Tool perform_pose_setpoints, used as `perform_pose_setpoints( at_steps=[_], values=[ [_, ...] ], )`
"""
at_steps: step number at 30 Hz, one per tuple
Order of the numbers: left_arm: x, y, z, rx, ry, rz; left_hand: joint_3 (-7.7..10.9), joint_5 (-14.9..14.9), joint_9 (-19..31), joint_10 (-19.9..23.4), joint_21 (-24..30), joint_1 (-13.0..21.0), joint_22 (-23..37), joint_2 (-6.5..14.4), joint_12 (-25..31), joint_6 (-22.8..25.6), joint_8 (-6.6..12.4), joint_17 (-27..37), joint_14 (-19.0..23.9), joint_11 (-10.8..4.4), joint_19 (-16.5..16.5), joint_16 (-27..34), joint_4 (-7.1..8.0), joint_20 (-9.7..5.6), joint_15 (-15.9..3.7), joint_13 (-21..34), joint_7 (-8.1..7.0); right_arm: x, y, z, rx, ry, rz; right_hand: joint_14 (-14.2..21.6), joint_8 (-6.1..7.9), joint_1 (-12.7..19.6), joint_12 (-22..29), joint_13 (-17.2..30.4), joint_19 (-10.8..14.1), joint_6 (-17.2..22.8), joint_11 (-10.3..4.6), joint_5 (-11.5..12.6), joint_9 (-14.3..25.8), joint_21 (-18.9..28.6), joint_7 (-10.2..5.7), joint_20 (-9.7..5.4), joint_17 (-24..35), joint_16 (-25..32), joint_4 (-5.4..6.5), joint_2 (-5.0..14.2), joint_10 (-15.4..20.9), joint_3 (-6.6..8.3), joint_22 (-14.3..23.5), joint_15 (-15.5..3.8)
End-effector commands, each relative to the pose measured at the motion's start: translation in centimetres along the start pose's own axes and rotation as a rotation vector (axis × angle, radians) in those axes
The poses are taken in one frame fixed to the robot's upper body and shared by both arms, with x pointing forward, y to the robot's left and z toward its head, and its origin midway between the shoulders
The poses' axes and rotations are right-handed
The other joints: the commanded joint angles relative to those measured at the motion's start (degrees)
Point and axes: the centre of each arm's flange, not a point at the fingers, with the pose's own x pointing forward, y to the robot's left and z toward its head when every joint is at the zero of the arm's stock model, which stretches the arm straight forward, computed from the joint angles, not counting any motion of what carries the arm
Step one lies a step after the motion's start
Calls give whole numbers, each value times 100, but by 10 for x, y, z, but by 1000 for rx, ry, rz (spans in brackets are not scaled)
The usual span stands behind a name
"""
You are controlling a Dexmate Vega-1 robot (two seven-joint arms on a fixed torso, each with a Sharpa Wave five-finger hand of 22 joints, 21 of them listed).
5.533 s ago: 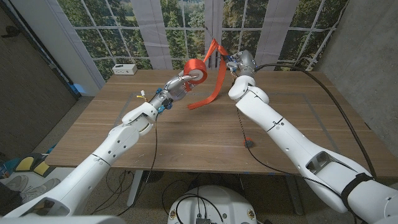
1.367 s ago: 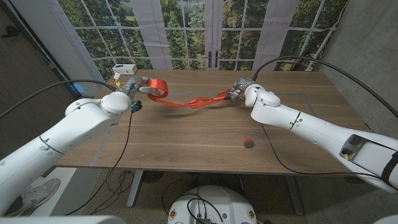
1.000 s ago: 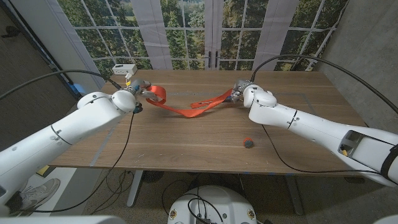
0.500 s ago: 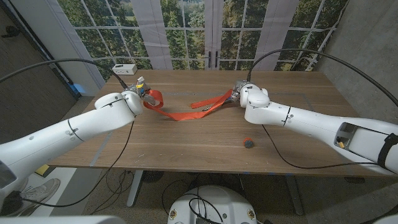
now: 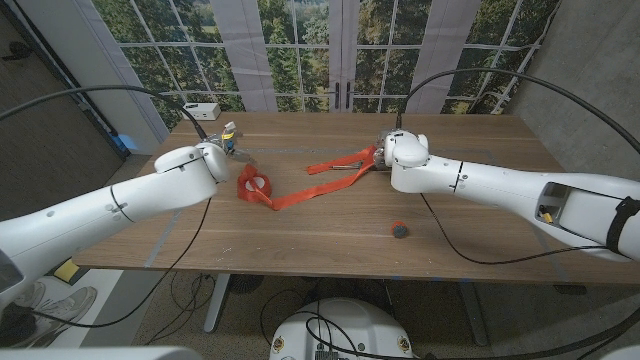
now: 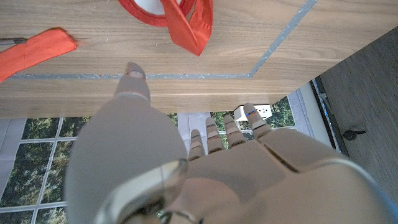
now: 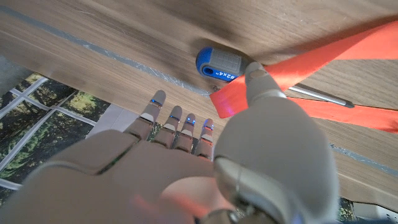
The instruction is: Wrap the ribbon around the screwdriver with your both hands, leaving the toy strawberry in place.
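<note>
The orange ribbon [image 5: 300, 190] lies slack across the table, its roll [image 5: 253, 186] resting on the wood at the left end. My left hand [image 5: 230, 143] hovers just behind the roll [image 6: 163, 9], fingers straight and apart, holding nothing. The ribbon's other end [image 7: 311, 53] lies over the screwdriver, whose blue and grey handle [image 7: 221, 64] and thin shaft [image 7: 317, 97] show beside my right hand [image 7: 186, 168]. That hand [image 5: 384, 151] has its fingers spread; its thumb tip sits at the ribbon's edge. The toy strawberry [image 5: 399, 230] sits alone nearer the front edge.
A white box [image 5: 201, 111] stands at the table's far left corner. Grey tape lines [image 6: 273, 50] mark a rectangle on the wooden table [image 5: 330, 240]. A black cable [image 5: 440, 245] trails over the right side near the strawberry.
My left hand has let go of the ribbon roll, which dropped onto the table in front of it. The ribbon now lies flat; my right hand has come down close to the table.
</note>
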Motion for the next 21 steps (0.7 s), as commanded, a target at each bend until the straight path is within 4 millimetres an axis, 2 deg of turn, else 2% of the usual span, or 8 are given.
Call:
perform_pose_setpoints(
  at_steps=[1,3,7,10,11,13,18,21],
  values=[
    [-12,11,-7,-160,-147,183,-179,49,-5,-521,-175,-417,25,71,5,-302,-6,20,-376,136,-156,33,194,25,126,-14,15,-8,-12,-20,166,-128,-72,-99,87,-545,60,-14,-105,-40,114,61,21,-73,84,166,-7,88,318,22,-98,-308,18,-65],
    [-13,15,-9,-202,-179,173,-212,32,-6,-587,-209,-577,29,146,21,-303,16,25,-433,128,-168,42,286,25,107,-19,-19,-11,-11,-24,220,-160,-115,-108,140,-922,99,-39,-108,74,206,92,25,-108,152,331,3,138,612,354,-83,-379,15,35],
    [-15,15,-14,-300,-261,225,-272,-9,-12,-684,-274,-864,34,264,41,-150,75,22,-568,79,-200,41,443,21,7,-35,-194,-15,-10,-30,307,-242,-214,-104,165,-1223,106,-64,-73,155,260,87,27,-118,229,407,2,164,833,599,-99,-432,12,85],
    [-15,13,-19,-453,-320,244,-253,-40,-24,-611,-347,-1153,40,556,104,70,117,18,-590,65,-234,78,629,-20,-49,-58,-300,-19,-6,-36,423,-317,-319,-65,153,-1461,115,-88,38,153,286,69,26,-94,254,302,-7,189,1004,799,-95,-467,12,56],
    [-16,14,-18,-417,-323,253,-218,-47,-28,-551,-369,-1163,42,638,127,167,133,5,-541,74,-248,93,636,-27,-105,-64,-333,-20,-4,-38,461,-346,-357,14,149,-1592,144,-105,124,157,294,51,24,-70,241,238,-18,221,1108,985,-23,-457,15,6],
    [-15,13,-20,-442,-355,247,-148,-59,-33,-441,-393,-1220,45,827,162,267,137,4,-486,72,-253,112,690,-64,-124,-72,-325,-23,-3,-41,513,-391,-410,272,155,-1720,198,-137,386,206,336,4,15,17,261,76,-77,290,1177,1144,148,-450,19,-55],
    [-10,12,-25,-553,-442,250,-2,-64,-38,-258,-369,-1431,52,1131,202,396,113,10,-477,84,-102,109,880,-248,-193,-84,-285,-24,-3,-45,605,-449,-485,506,173,-1787,245,-173,641,303,364,-46,6,96,296,-56,-167,327,1194,1287,337,-394,12,-33],
    [-4,12,-32,-646,-515,263,415,52,-35,-67,-338,-1684,71,1253,223,619,115,11,-407,102,42,127,1216,-362,-232,-90,-197,-30,0,-48,674,-472,-598,750,199,-1889,274,-227,964,445,453,-116,1,171,323,-134,-303,338,1213,1348,542,-341,-25,0]
  ],
)
